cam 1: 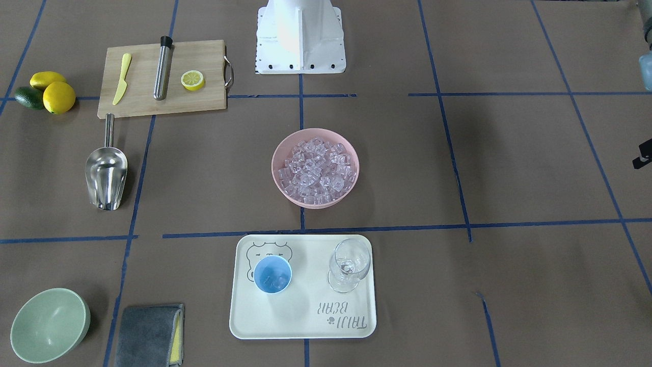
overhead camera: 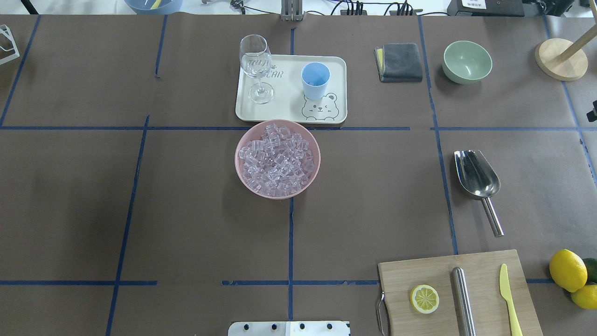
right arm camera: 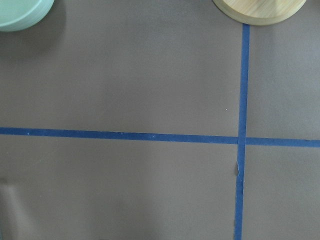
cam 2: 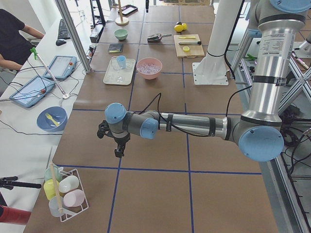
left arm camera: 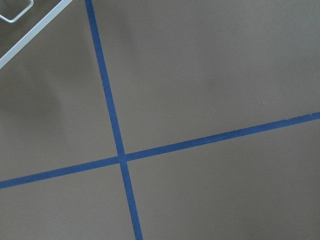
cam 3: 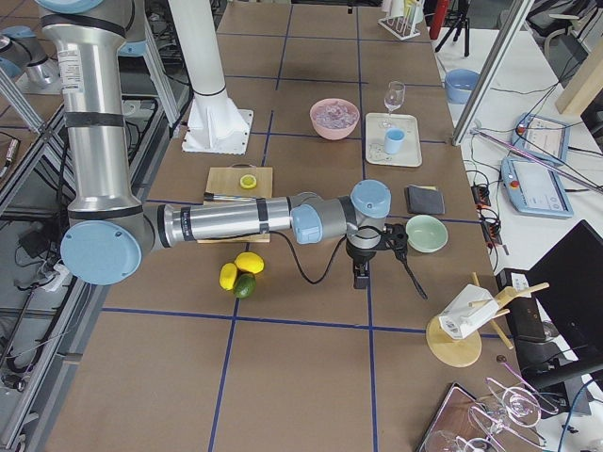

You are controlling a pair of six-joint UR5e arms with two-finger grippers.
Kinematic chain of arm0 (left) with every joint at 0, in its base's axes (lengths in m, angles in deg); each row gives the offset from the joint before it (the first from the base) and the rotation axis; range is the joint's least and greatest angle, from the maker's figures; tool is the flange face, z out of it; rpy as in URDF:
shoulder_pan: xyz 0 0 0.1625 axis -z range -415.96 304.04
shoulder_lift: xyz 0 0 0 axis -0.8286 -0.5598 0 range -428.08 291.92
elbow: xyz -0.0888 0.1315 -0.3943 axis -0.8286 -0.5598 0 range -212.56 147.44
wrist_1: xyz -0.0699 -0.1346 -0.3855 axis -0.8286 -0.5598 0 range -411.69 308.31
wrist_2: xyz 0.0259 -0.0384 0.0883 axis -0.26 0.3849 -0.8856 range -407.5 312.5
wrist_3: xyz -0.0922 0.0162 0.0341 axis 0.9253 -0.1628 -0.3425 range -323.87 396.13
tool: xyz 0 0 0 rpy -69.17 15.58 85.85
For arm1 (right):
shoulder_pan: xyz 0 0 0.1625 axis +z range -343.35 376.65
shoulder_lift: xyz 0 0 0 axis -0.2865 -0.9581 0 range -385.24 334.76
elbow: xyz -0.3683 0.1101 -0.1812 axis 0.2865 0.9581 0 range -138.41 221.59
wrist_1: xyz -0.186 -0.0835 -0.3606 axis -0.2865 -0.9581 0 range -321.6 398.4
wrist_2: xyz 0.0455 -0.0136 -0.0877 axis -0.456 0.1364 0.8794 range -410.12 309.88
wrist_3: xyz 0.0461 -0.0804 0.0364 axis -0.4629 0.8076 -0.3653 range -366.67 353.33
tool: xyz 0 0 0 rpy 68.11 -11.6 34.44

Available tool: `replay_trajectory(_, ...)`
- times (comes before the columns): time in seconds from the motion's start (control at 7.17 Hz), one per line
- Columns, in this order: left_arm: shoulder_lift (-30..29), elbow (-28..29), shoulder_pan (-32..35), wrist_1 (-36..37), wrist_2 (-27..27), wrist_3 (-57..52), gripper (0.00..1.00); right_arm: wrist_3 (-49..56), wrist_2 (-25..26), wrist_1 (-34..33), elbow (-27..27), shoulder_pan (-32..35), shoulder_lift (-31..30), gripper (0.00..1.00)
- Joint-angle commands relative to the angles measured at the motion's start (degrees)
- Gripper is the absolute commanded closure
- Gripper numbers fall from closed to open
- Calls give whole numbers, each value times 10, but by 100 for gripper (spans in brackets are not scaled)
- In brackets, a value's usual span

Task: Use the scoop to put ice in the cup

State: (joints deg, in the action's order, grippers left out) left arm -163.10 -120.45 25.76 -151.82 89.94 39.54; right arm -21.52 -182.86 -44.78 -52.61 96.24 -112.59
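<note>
The ice (cam 1: 316, 171) is a heap of clear cubes in a pink bowl (overhead camera: 242, 175) at the table's middle. The light-blue cup (cam 1: 272, 274) stands upright on a cream tray (cam 1: 305, 316) and holds a few cubes. The steel scoop (cam 1: 106, 173) lies empty on the table on the robot's right side, and also shows in the overhead view (overhead camera: 475, 175). My left gripper (cam 2: 118, 154) hangs over bare table far to the left. My right gripper (cam 3: 358, 280) hangs over bare table far to the right, near the green bowl. I cannot tell whether either is open or shut.
A wine glass (cam 1: 349, 265) stands on the tray beside the cup. A cutting board (cam 1: 204, 56) carries a lemon half, a steel cylinder and a yellow knife. Lemons (cam 1: 58, 97), a green bowl (cam 1: 48, 323), a grey cloth (cam 1: 147, 336) and a wooden stand (overhead camera: 559, 58) lie on the right side.
</note>
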Motion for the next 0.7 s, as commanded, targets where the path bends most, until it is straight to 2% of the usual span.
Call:
replay_trajectory(0.0,13,-12,32,5,50,-3,0,34,-9,5,3,9,-20,0)
replay_trajectory(0.28,28,-16,47,9,44,-12,0,50,-9,6,0,9,-35,0)
replay_trajectory(0.42,35,-15,63,10,27,-67,0,51,-9,6,-2,13,-35,0)
replay_trajectory(0.56,34,-36,68,48,-13,-78,0,53,-9,6,-2,17,-35,0)
